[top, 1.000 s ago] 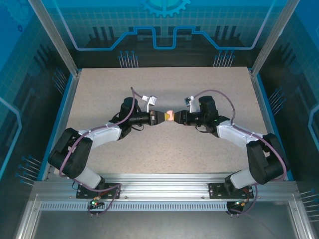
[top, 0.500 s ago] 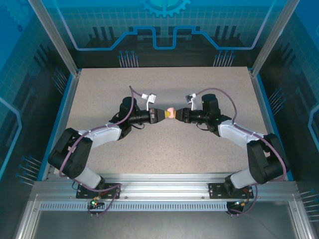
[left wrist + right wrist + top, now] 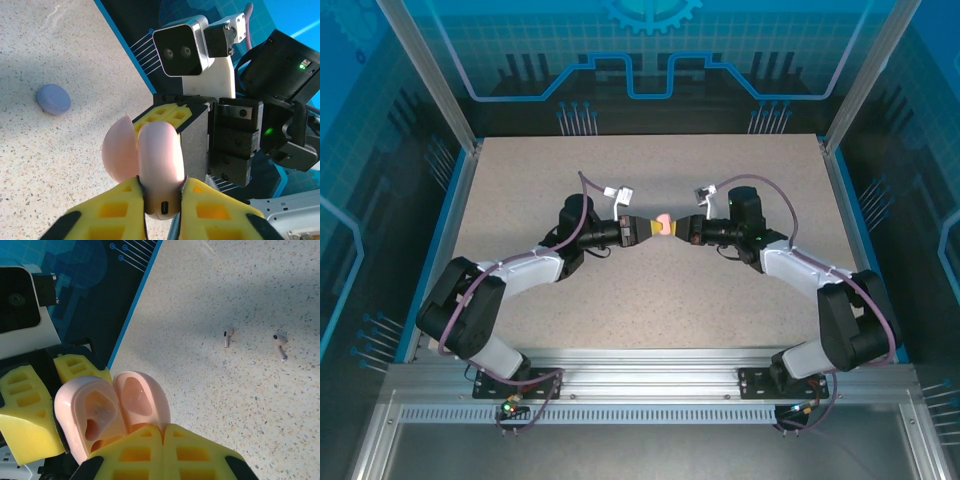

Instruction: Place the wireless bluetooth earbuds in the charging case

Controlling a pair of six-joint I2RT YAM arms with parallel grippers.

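The left gripper (image 3: 648,229) is clamped on the base of a pale pink rounded plastic charging case (image 3: 663,224), which is held above the middle of the speckled beige worktop (image 3: 650,310). In the left wrist view its yellow fingers (image 3: 120,210) are pressed against both sides of the case's lower end, where a small port is seen. The case is hinged open, its two halves spread apart. The right gripper (image 3: 678,230) is met nose to nose with the left one; its yellow pads (image 3: 135,455) are closed together at the rim of the lid, though a pinch on that rim cannot be confirmed. A pale purple pebble-shaped case (image 3: 52,98) is lying near a blue-trimmed edge of the worktop. Two tiny pale stemmed earbuds (image 3: 227,336) are lying near each other on the bare worktop, well apart from the held case.
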